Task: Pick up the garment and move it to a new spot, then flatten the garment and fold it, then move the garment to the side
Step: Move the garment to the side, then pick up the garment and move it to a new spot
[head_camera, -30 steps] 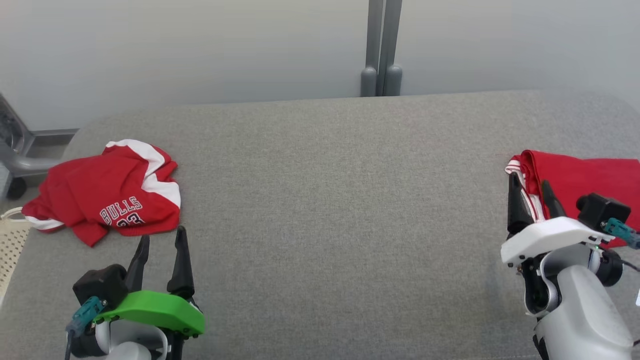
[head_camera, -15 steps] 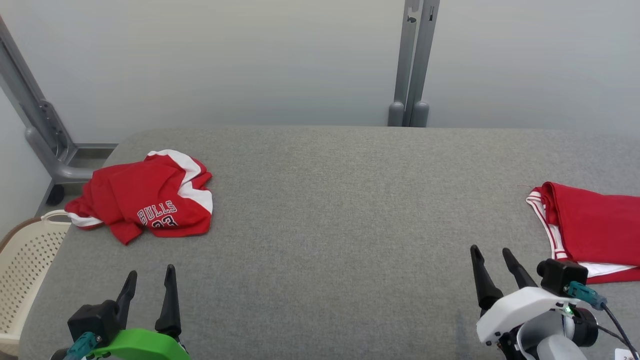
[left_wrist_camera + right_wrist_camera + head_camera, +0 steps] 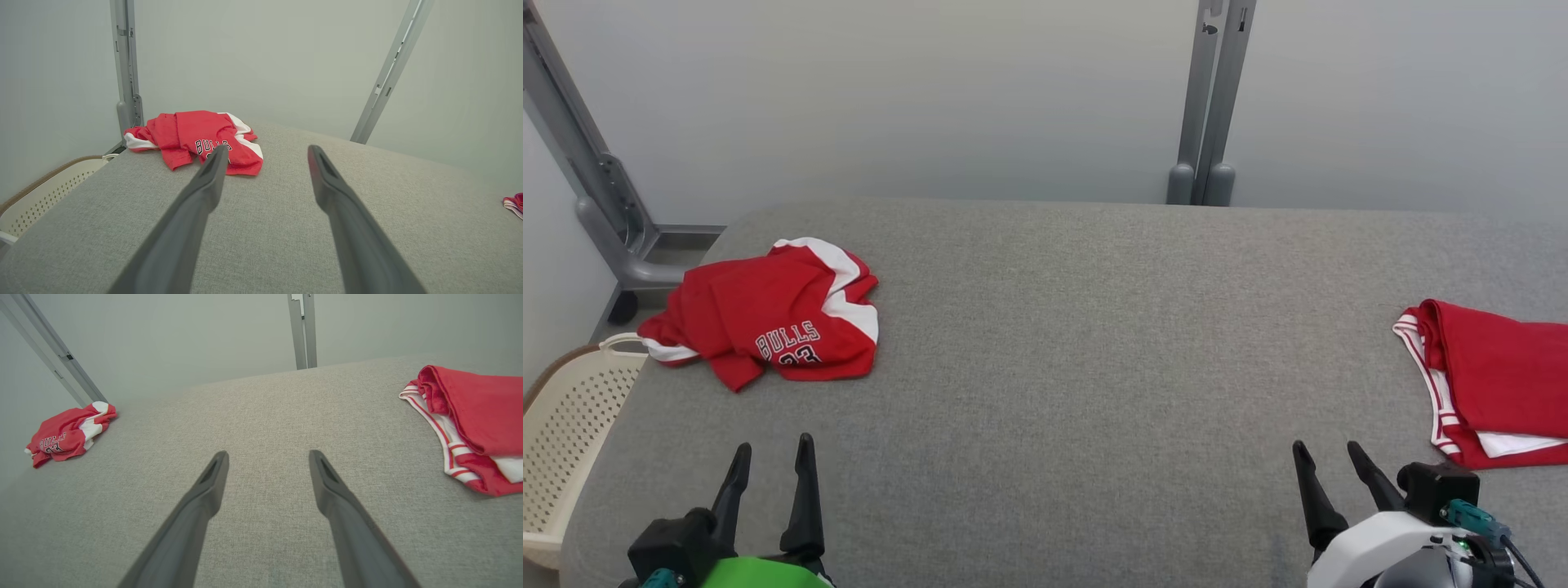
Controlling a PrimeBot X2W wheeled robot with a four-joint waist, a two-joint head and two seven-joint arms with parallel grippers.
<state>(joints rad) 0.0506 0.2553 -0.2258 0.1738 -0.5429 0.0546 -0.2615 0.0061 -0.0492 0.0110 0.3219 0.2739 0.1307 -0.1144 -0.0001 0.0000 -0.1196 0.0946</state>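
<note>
A crumpled red-and-white garment [image 3: 768, 331] printed "BULLS 23" lies near the far left corner of the grey padded table [image 3: 1078, 343]. It also shows in the left wrist view [image 3: 196, 139] and the right wrist view [image 3: 67, 433]. A second red garment [image 3: 1494, 380], folded with white striped trim, rests at the right edge [image 3: 474, 416]. My left gripper [image 3: 774, 443] hovers open at the near left, short of the crumpled garment [image 3: 267, 148]. My right gripper [image 3: 1325, 446] stands open at the near right, left of the folded garment and apart from it [image 3: 268, 453].
A cream perforated basket [image 3: 564, 416] stands below the table's left end. Grey metal posts [image 3: 1213, 98] rise behind the table's far edge, and a slanted frame leg [image 3: 596, 204] stands at the far left. A pale wall backs the scene.
The head camera has shifted, showing more wall. My right gripper, whose fingers were over the folded garment's left edge, now stands clear of it. Both grippers sit lower in view, still open.
</note>
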